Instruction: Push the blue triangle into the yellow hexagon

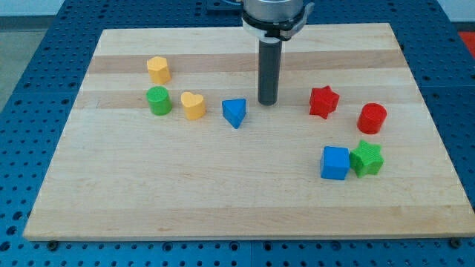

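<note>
1. My tip (268, 102) sits on the counter (223, 193), just to the right of the blue triangle (234, 113) and a bit farther back. A small gap shows between them, so they do not touch.

2. The arm has no pincer at all. It ends in a dark rod, so nothing can open, close or grip. It can only push.

3. The blue triangle is near the middle of the counter. The yellow hexagon (158, 70) is to the left of it and farther back, well apart from it.

4. So the triangle must go left and back. I think my tip should first get to the right and near side of the triangle, and it is not there yet. From where it is now, a push would send the triangle left and nearer, not toward the hexagon.

5. A yellow heart (194, 105) stands just left of the triangle, with a green round block (158, 101) left of that. Both are close to the path, so the triangle could bump the heart.

6. The counter is flat, pale wood, and blocks should slide well on it.

7. A red star (323, 101), a red round block (372, 118), a blue cube (335, 162) and a green star (366, 158) are all on the right, out of the way.
</note>
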